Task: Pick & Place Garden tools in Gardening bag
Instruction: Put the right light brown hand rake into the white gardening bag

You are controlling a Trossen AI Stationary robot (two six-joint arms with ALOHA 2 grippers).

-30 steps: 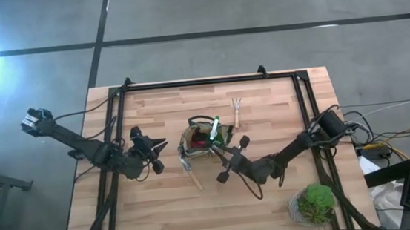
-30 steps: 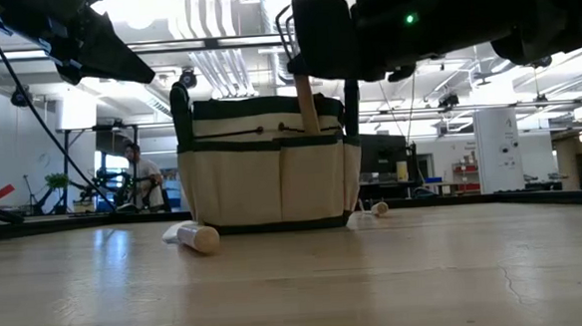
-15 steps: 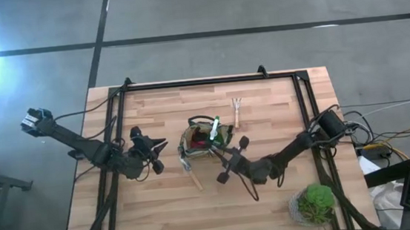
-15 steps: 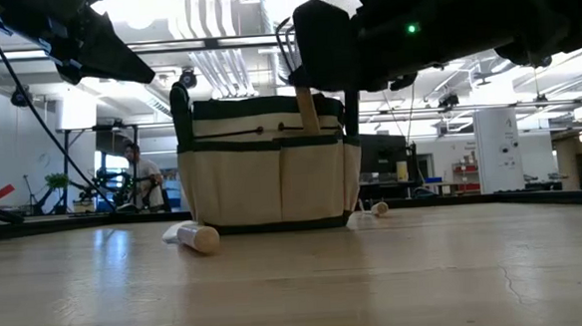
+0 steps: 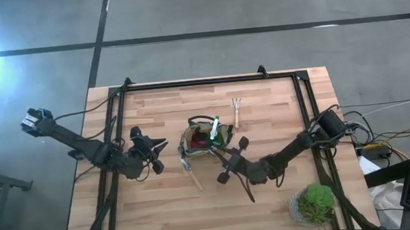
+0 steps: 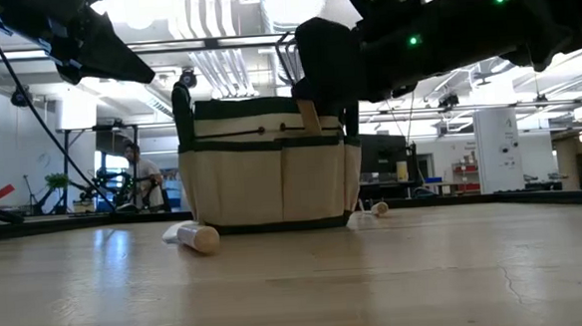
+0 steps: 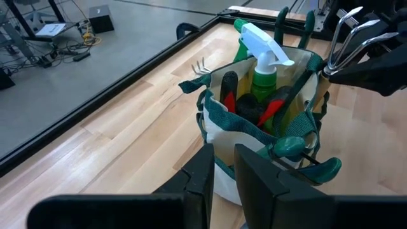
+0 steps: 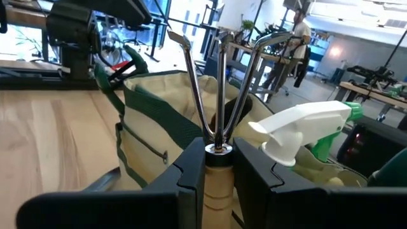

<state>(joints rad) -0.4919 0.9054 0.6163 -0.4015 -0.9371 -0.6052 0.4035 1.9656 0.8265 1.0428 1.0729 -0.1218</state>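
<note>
Wooden desk: right gripper jaws clamp fork; lower tines-up into gardening bag beside spray bottle; left gripper jaws slightly open, empty.

Potted plant at table corner; person beyond.

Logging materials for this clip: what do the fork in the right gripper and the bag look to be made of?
The fork in the right gripper has shiny bare-metal tines, bright with reflections, on a pale, likely wooden handle. The bag looks like matte beige woven fabric with dark green trim: it shows soft folds and stitched pockets.
</note>
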